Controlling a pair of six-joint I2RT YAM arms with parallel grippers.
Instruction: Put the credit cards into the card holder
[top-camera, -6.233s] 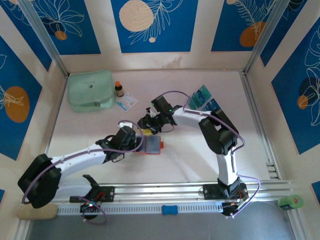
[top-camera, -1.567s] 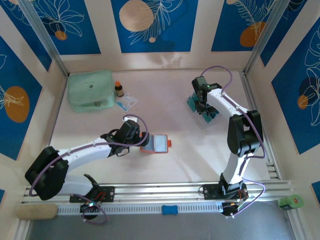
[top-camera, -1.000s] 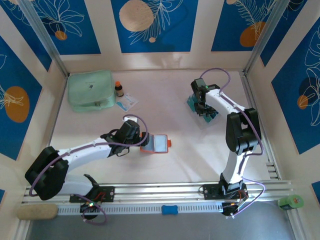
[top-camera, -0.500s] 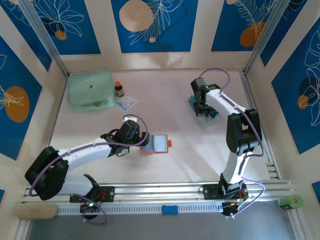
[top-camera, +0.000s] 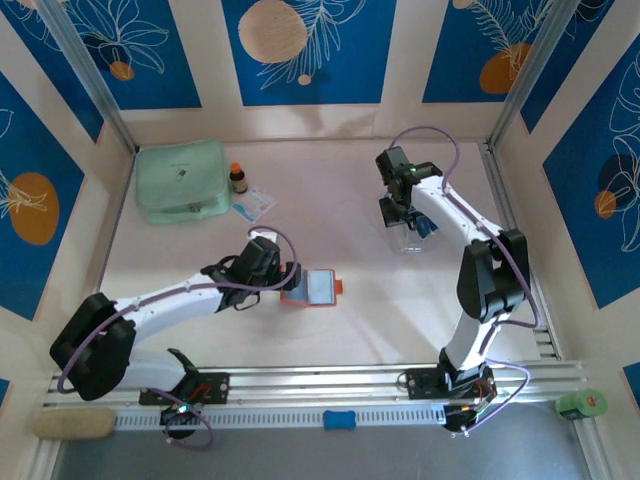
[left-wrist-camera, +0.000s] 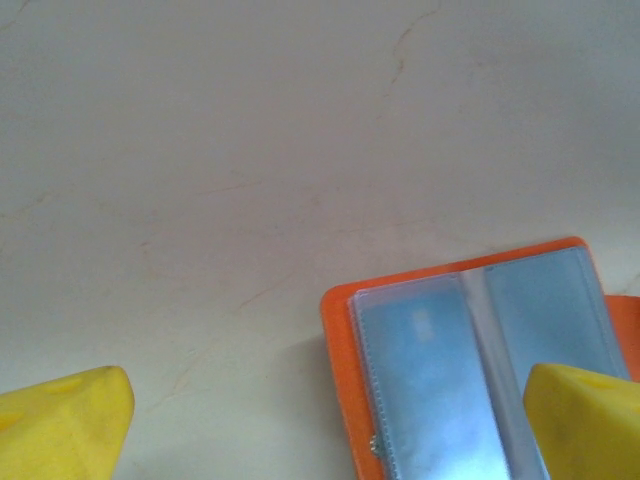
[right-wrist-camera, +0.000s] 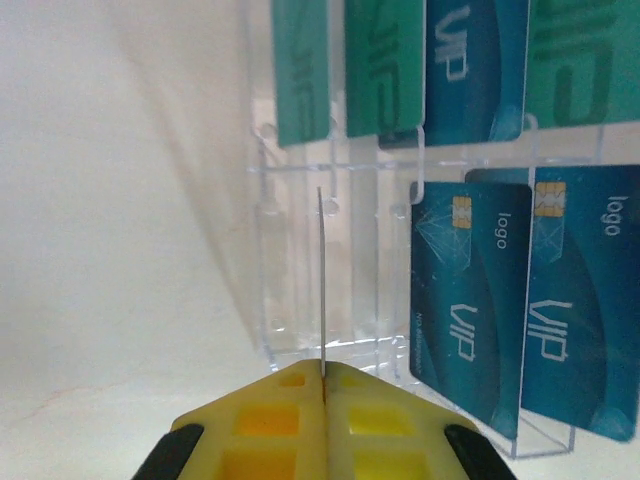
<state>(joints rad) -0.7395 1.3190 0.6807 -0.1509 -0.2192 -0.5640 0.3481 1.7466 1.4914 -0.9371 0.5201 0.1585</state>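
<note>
Change: my right gripper (right-wrist-camera: 322, 392) has just closed. Jaws were part open a second ago, now they are pinched together on one credit card (right-wrist-camera: 322, 280), seen edge-on as a thin line standing straight up from the yellow fingertips (right-wrist-camera: 270, 420). Can't tell its colour from that angle. In the top view the right wrist has also shifted slightly from where it sat over the clear rack (right-wrist-camera: 290, 330).

Meaning: I judge the pick made and the card free of its slot, since the rack sits behind it and not around it. Carry to the holder comes next, insertion not yet done.

The other credit cards (right-wrist-camera: 470, 290) stand in the rack, green ones in the upper row, blue VIP ones lower right, beside the held card and not touching the jaws.

The card holder (left-wrist-camera: 470, 370) lies open flat on the table (left-wrist-camera: 200, 150), orange rim, pale sleeves up, well apart from the right gripper. The left gripper (left-wrist-camera: 322, 425) hasn't moved and is wide apart, gripping nothing. The holder lies low between its pads, nearer one of them, and I can't tell if that pad presses it.
</note>
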